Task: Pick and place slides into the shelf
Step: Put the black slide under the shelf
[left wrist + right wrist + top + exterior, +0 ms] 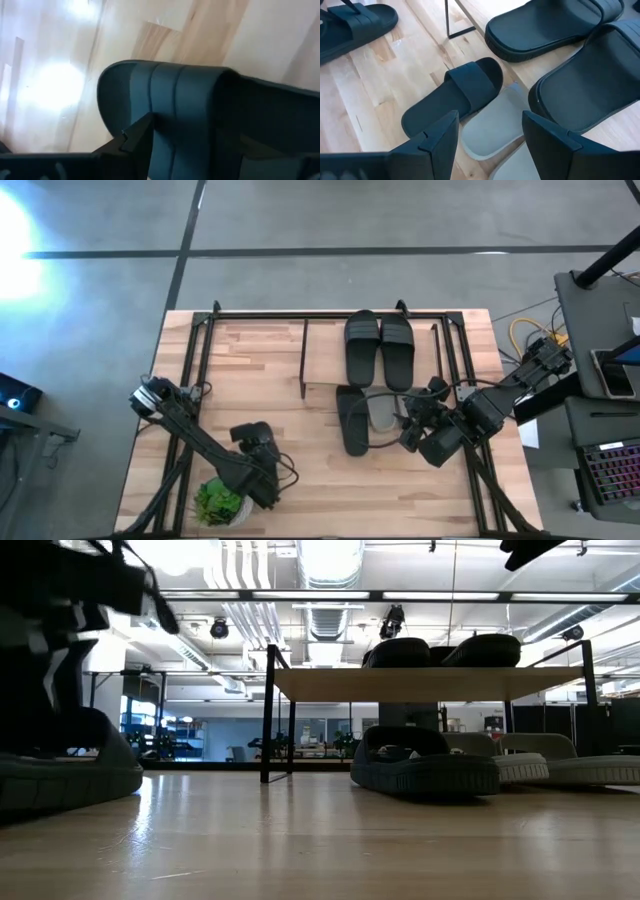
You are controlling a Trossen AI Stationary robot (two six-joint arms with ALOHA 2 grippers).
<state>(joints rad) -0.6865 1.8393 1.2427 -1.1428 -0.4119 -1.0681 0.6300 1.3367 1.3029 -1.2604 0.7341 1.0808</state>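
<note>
Two black slides [379, 348] lie side by side on the shelf's [325, 358] light top board, in the upper middle of the high view, toes toward the top of the frame. The shelf's thin black frame reaches across the upper part of the table [250, 400]. In the low view the same pair shows as two dark humps on the board, right of centre, and more slides stand on the tabletop beneath and just beyond it.

Below the shelf in the high view, right of centre, a dark slide [352, 420] lies on the table with a light grey slide [381, 413] just beside it, their edges touching or overlapping. The right wrist view shows the dark one partly over the grey one.

The right arm comes in from the right edge of the high view, held high over the table, and the right gripper [408, 430] hangs just right of the grey slide. Its fingers [438, 140] stand wide apart and hold nothing.

The left arm runs from the left edge down toward the lower middle of the high view, where the left gripper [262, 448] sits at another dark slide [170, 100], right beside a green potted plant [220, 502]. Its wrist view is filled by that slide's strap, with one finger [135, 137] against it. The fingers are partly open; whether they actually grip the slide cannot be told.
</note>
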